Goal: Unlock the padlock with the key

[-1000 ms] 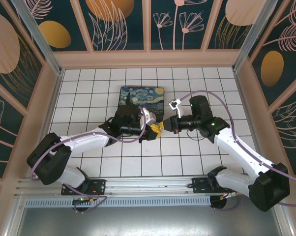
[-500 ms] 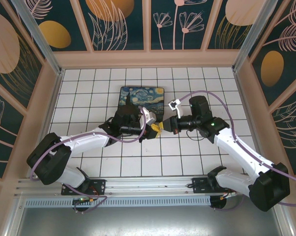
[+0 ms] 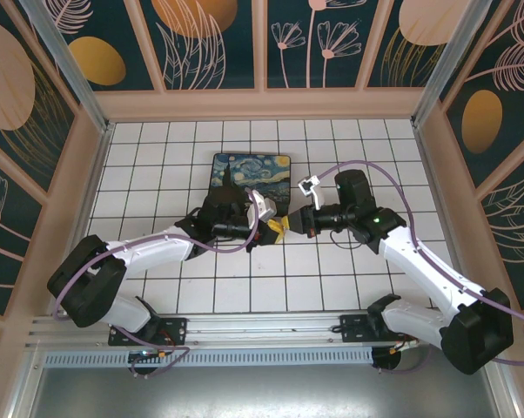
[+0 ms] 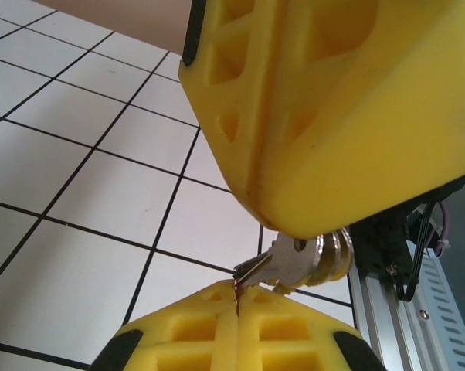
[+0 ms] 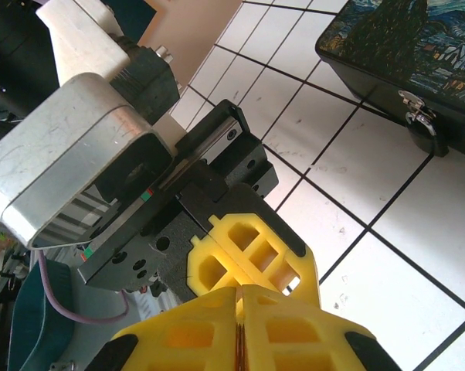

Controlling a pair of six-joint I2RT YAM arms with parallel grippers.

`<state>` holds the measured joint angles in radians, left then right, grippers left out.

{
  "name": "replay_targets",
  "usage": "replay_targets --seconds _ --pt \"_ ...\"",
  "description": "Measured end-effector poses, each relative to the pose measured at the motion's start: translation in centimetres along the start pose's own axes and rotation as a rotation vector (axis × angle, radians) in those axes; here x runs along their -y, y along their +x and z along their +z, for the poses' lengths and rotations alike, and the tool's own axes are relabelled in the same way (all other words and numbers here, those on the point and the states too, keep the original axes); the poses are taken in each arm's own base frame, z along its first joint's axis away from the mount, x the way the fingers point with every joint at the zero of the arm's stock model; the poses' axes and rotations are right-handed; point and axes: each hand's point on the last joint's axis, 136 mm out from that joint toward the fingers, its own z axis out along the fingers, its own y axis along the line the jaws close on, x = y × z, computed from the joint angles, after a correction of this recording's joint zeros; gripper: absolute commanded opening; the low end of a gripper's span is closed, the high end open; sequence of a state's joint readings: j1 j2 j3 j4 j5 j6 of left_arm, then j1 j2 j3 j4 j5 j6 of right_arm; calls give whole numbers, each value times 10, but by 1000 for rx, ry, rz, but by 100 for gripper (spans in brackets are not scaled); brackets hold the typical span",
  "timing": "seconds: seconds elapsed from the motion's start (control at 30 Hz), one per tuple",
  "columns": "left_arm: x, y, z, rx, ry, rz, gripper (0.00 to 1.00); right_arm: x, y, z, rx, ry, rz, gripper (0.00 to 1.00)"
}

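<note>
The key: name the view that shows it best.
Left wrist: the key is close up, its silvery head and blade sharp. In the top view it is too small to make out; in the right wrist view the right pincer covers it.

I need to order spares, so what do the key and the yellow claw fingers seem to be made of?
The key: metal by the look, silvery and polished, with bright glints on its head. Fingers of the left claw: probably moulded or printed plastic, matte yellow, with hollow ribbed pockets.
</note>
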<state>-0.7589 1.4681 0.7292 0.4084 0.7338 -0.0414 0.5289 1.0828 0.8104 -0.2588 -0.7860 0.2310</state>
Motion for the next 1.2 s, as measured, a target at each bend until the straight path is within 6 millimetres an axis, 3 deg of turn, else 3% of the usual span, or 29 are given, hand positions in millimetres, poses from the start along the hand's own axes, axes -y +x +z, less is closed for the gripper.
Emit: replay_targets --seconds 0.43,0.57,1.2 --pt "-1 3 -2 0 -17 -9 5 4 3 -1 4 -19 1 8" --pt "-1 2 -2 3 -17 -9 11 2 3 1 3 -25 -7 7" --pt "-1 2 -8 17 -39 -3 6 -1 7 7 -18 -50 5 7"
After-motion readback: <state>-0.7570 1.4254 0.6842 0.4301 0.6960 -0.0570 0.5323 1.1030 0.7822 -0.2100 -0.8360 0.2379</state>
